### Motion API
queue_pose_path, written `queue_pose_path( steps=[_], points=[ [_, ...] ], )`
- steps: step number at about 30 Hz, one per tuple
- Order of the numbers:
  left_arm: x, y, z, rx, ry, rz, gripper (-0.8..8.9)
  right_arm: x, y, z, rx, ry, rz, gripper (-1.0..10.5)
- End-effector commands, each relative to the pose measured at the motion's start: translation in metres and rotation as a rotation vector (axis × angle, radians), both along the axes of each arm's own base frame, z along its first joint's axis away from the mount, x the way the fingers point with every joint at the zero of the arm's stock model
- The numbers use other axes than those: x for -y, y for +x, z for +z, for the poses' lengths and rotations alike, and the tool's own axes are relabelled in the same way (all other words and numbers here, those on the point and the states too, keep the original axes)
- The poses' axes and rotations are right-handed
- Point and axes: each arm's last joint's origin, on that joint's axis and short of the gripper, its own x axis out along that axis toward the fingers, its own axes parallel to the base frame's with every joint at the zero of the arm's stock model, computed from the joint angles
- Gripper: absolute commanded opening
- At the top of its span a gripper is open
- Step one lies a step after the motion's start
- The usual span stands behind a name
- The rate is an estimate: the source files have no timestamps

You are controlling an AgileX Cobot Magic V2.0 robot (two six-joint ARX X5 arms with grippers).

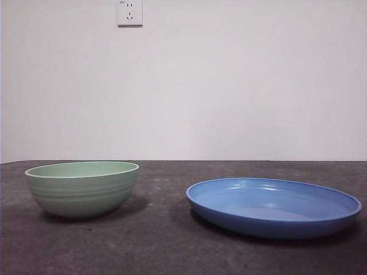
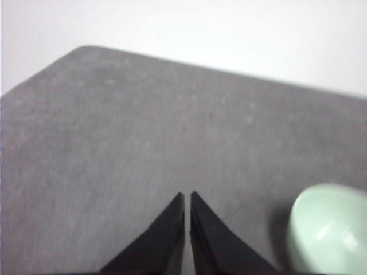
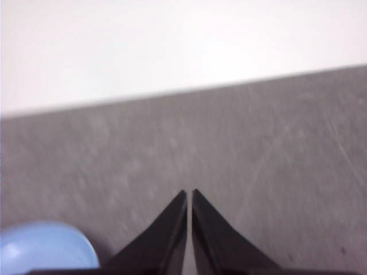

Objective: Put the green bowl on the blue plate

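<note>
The green bowl (image 1: 82, 187) stands upright on the dark table at the left of the front view, pale mint with faint ridges. The blue plate (image 1: 273, 206) lies flat to its right, a gap of bare table between them. Neither arm shows in the front view. My left gripper (image 2: 187, 195) hangs above the table with its jaws shut and nothing in them; part of the green bowl (image 2: 330, 232) shows beside it. My right gripper (image 3: 189, 192) is also shut and empty, with an edge of the blue plate (image 3: 46, 247) off to one side.
The dark grey table (image 1: 172, 246) runs back to a plain white wall. A white wall socket (image 1: 129, 12) sits high on that wall, above the bowl.
</note>
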Motion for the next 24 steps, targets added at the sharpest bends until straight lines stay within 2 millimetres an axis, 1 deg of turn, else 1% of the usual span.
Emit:
queue_pose_path(
  steps=[1, 3, 4, 8, 12, 15, 18, 24],
  points=[
    [0.000, -0.005, 0.026, 0.054, -0.076, 0.006, 0.18, -0.001, -0.006, 0.022, 0.041, 0.100, 0.009, 0.1],
    [0.000, -0.007, 0.044, 0.064, -0.102, 0.006, 0.18, -0.001, -0.010, 0.038, 0.035, 0.148, 0.024, 0.1],
    [0.000, -0.008, 0.052, 0.065, -0.110, 0.003, 0.18, -0.001, -0.011, 0.043, 0.027, 0.165, 0.028, 0.1],
    [0.002, -0.010, 0.087, 0.059, -0.119, -0.071, 0.18, -0.004, -0.018, 0.074, -0.027, 0.182, 0.115, 0.1],
    [0.006, -0.007, 0.116, 0.006, -0.133, -0.179, 0.18, -0.007, -0.019, 0.102, -0.079, 0.189, 0.216, 0.1],
    [0.009, -0.001, 0.132, -0.053, -0.152, -0.275, 0.18, -0.010, -0.017, 0.121, -0.116, 0.199, 0.296, 0.1],
    [0.012, 0.006, 0.144, -0.098, -0.173, -0.370, 0.18, -0.012, -0.013, 0.138, -0.141, 0.186, 0.373, 0.1],
    [0.018, 0.024, 0.159, -0.183, -0.201, -0.502, 0.18, -0.017, 0.001, 0.163, -0.181, 0.175, 0.507, 0.1]
  ],
)
